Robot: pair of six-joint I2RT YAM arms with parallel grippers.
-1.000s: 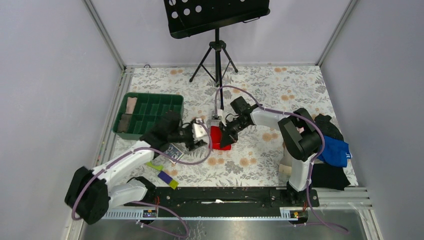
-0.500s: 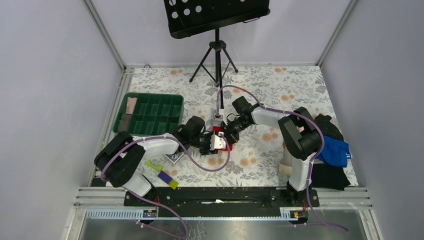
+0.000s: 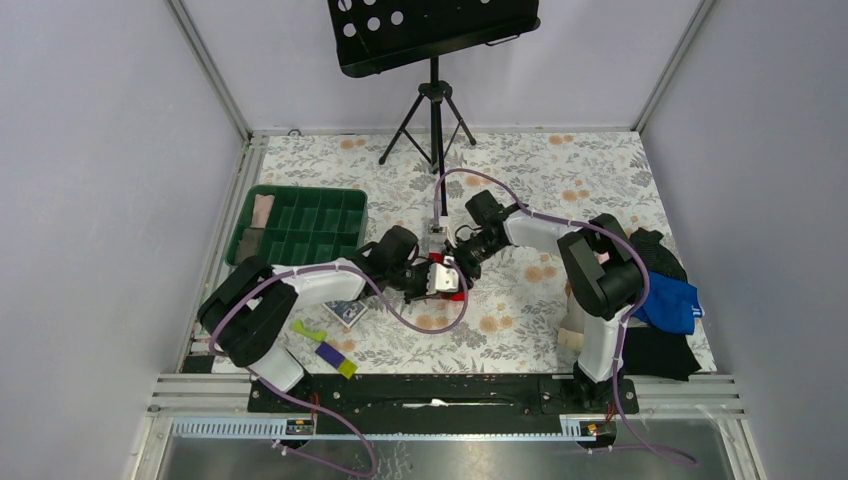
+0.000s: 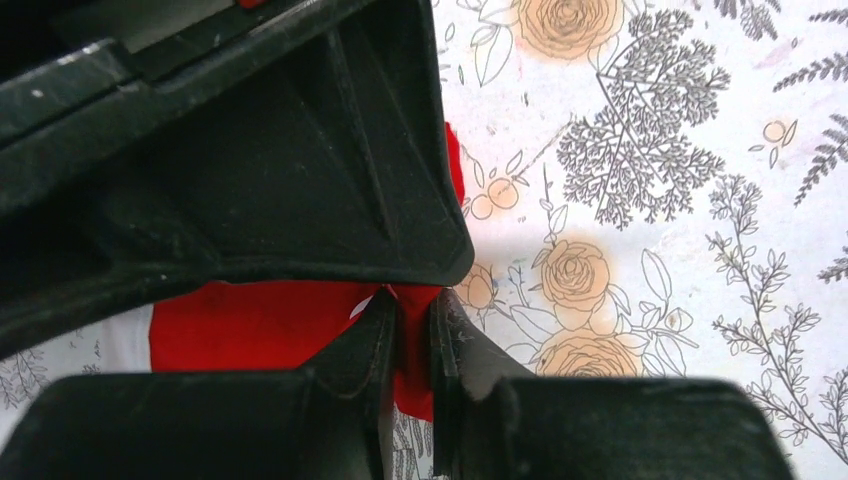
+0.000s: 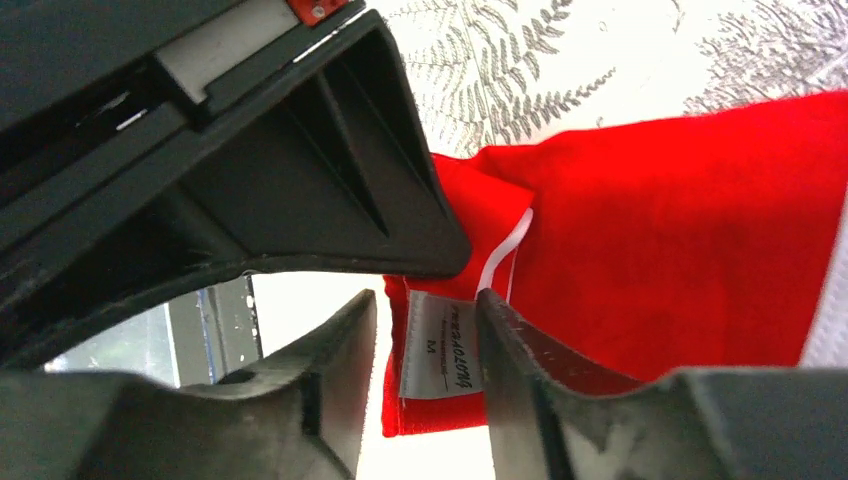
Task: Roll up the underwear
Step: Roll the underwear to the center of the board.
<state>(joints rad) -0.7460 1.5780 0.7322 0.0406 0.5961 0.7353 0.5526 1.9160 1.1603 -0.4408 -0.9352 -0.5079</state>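
Underwear (image 5: 680,230) lies mid-frame. Left gripper (image 4: 412,300) pinches one edge, right gripper (image 5: 428,300) opens at the labelled hem, likely to begin rolling.

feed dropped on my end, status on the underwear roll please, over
Left gripper shut on underwear edge. Right gripper opening by its label. Cloth spread, no roll yet. Nothing else on it.

White tag (image 5: 440,345) on the red underwear (image 5: 680,250): size letter "M" reads clearly; brand line beside it runs sideways, too small to make out.
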